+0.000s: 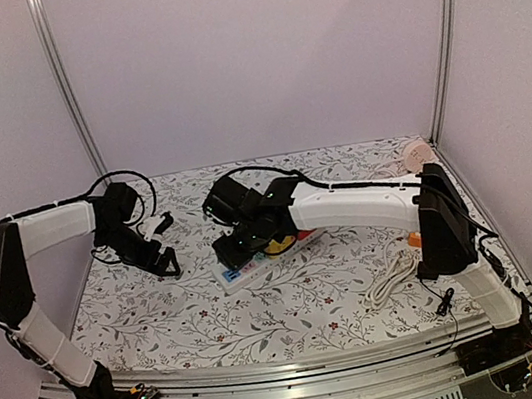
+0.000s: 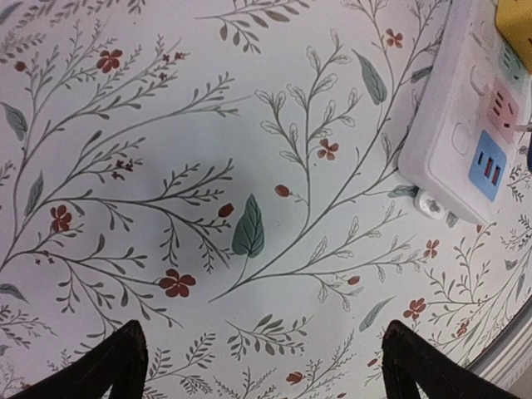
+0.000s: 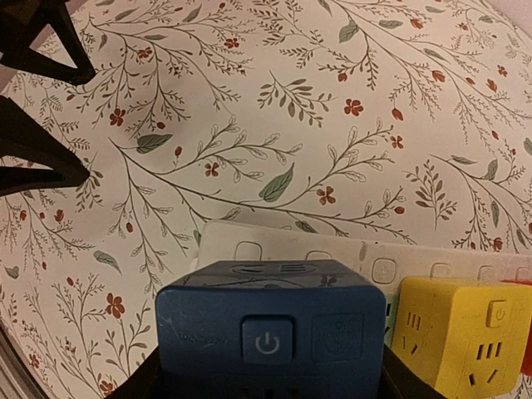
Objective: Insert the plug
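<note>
A blue cube plug (image 3: 270,328) with a power button fills the bottom of the right wrist view, and my right gripper (image 3: 270,384) is shut on its sides. It hangs over the left end of the white power strip (image 3: 332,258), beside a yellow cube plug (image 3: 461,332) that sits on the strip. I cannot tell whether the blue plug's pins are in a socket. From above, the right gripper (image 1: 242,239) covers the strip (image 1: 242,271). My left gripper (image 1: 162,246) is open and empty over the cloth, left of the strip (image 2: 465,125).
A flowered cloth (image 1: 183,314) covers the table. A coiled white cable (image 1: 392,276) lies at the right, near the right arm. A pale round object (image 1: 418,152) sits in the back right corner. Metal frame posts (image 1: 66,89) stand at the back corners.
</note>
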`<state>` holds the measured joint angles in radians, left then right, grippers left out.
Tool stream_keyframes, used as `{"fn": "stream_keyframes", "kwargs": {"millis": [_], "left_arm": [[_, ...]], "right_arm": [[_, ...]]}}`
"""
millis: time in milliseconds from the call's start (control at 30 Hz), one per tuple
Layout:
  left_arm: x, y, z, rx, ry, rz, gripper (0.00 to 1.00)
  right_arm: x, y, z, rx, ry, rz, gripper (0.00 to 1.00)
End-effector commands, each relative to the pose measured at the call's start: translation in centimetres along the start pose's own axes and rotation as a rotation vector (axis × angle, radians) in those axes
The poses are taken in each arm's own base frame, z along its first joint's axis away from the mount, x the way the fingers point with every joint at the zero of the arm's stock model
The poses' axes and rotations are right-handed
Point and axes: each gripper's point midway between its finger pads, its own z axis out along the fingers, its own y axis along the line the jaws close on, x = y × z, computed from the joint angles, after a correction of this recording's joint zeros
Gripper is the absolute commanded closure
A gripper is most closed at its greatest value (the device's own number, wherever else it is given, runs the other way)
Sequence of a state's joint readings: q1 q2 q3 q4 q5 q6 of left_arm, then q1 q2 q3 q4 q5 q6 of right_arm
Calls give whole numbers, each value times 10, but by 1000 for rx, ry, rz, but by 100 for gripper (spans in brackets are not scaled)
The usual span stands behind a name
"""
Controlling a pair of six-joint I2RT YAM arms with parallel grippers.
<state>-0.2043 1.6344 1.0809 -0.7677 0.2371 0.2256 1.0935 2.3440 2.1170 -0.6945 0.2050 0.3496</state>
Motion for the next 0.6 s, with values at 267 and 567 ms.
{"fn": "stream_keyframes", "kwargs": {"millis": [267,567], "left_arm": [[2,-34,30,39,93,121,5],[5,-34,30,29,95,131,5]], "right_arm": [[3,-12,-1,36,4,17,100],[16,-16,12,47,44,18,100]]}}
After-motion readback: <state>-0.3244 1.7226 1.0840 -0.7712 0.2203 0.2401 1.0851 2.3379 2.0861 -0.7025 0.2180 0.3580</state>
